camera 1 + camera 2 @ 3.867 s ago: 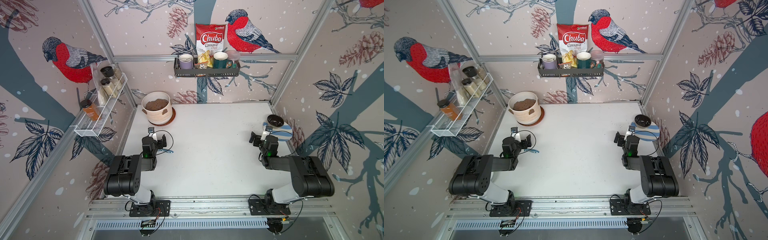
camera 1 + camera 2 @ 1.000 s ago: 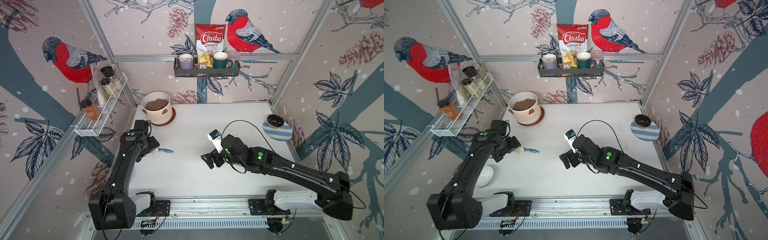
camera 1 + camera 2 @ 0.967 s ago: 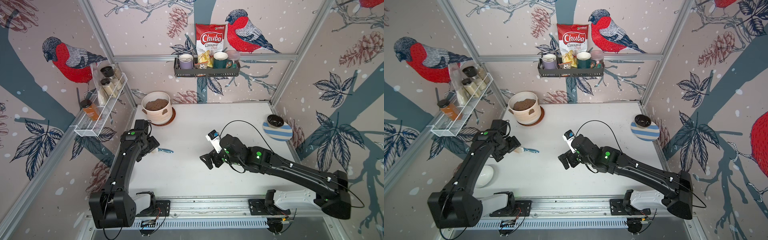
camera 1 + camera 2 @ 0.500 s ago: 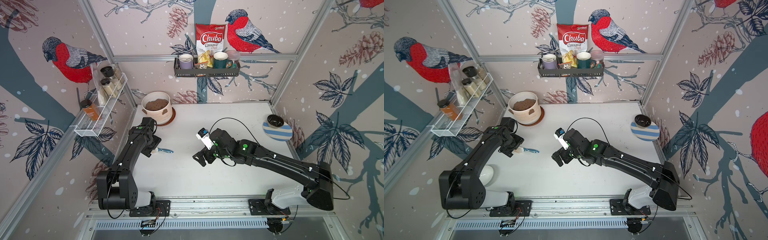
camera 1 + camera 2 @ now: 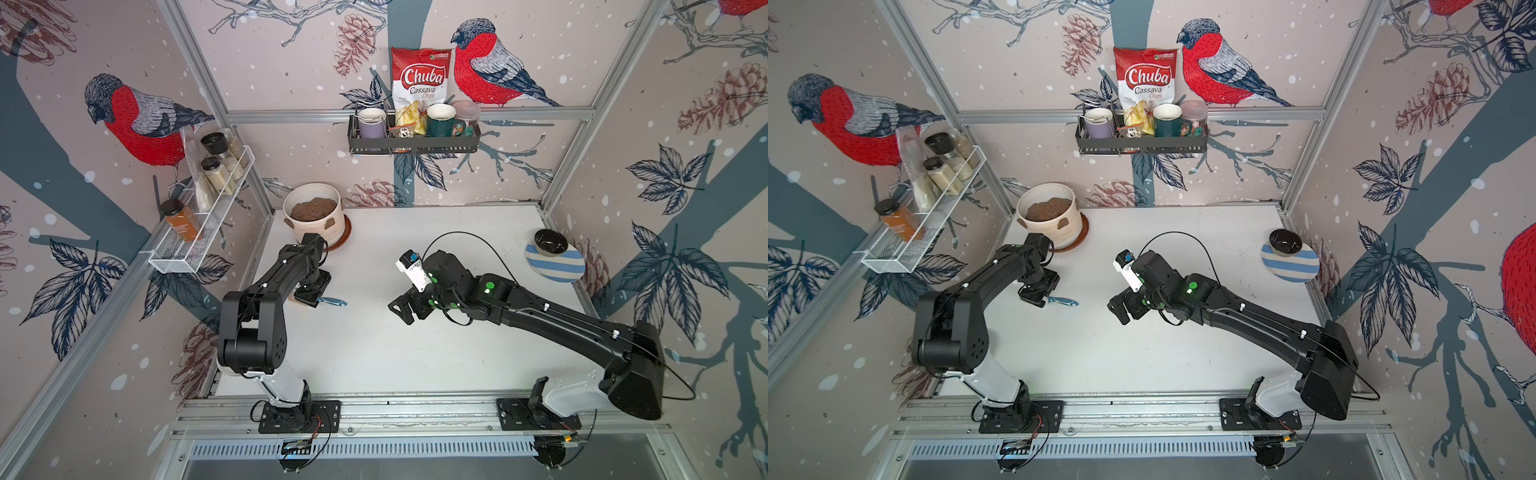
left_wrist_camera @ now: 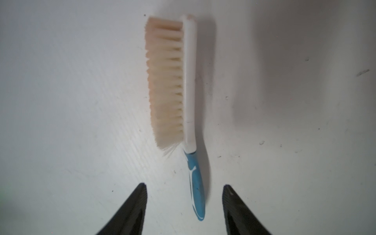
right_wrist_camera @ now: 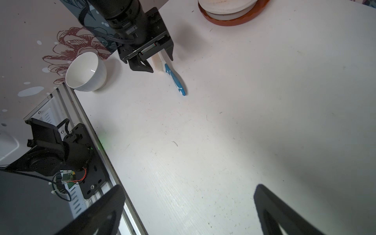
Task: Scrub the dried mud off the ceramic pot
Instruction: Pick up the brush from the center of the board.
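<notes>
The ceramic pot (image 5: 314, 227) (image 5: 1049, 227) stands on its brown saucer (image 7: 234, 21) at the back left, with soil in its mouth. Dried mud (image 5: 330, 224) (image 5: 1063, 223) shows as brown patches on its ribbed side. A brush (image 6: 189, 81) with cream bristles and a blue handle (image 5: 333, 301) (image 5: 1064, 301) (image 7: 176, 80) lies in front of the pot. My left gripper (image 6: 184, 185) (image 5: 311, 296) (image 7: 155, 61) is down over the brush, open, its jaws on either side of the handle with gaps on both sides. My right gripper (image 7: 189, 187) (image 5: 405, 309) (image 5: 1121, 309) hovers open and empty mid-table.
A small white bowl (image 7: 85, 72) sits near the table's left edge beside the left arm. A black bowl (image 5: 550, 242) rests on a striped plate (image 5: 559, 266) at the right. A wire spice rack (image 5: 199, 232) and a black shelf (image 5: 411, 143) hang on the walls.
My left gripper came down over the brush and its jaws narrowed around the blue handle. My right arm reached far to the left, still open.
</notes>
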Robot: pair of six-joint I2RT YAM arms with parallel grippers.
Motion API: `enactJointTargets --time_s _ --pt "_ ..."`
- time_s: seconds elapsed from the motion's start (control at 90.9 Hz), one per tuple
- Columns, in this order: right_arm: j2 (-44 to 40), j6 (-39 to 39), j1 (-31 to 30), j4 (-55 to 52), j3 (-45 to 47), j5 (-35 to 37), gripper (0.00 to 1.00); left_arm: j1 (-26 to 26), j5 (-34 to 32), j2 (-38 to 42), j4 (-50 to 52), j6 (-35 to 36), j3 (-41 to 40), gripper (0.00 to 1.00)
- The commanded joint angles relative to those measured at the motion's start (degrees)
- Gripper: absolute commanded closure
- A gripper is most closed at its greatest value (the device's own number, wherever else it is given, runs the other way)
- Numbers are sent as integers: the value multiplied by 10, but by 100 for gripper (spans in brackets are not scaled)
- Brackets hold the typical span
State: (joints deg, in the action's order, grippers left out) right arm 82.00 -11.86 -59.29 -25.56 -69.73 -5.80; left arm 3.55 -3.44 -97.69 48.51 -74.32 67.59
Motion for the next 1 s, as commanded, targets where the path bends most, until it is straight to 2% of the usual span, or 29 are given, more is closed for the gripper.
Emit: enactJointTargets --time_s 0.0,0.319,0.418,0.627,0.836,0.99 --pt "12 25 -12 29 -3 -25 0 2 -9 -21 7 -17 7 41" --pt "77 28 -16 30 -41 -93 0 -3 -11 -69 -3 5 21 43" --pt "96 42 -16 23 -55 -84 0 -5 -19 -76 1 9 23 46" --pt "121 31 -11 24 -70 -90 0 -12 -25 -94 2 28 30 48" --pt "124 24 -10 31 -64 -108 0 -13 -41 -86 12 33 23 63" --pt "122 18 -6 38 -59 -112 0 -14 -56 -82 36 44 32 85"
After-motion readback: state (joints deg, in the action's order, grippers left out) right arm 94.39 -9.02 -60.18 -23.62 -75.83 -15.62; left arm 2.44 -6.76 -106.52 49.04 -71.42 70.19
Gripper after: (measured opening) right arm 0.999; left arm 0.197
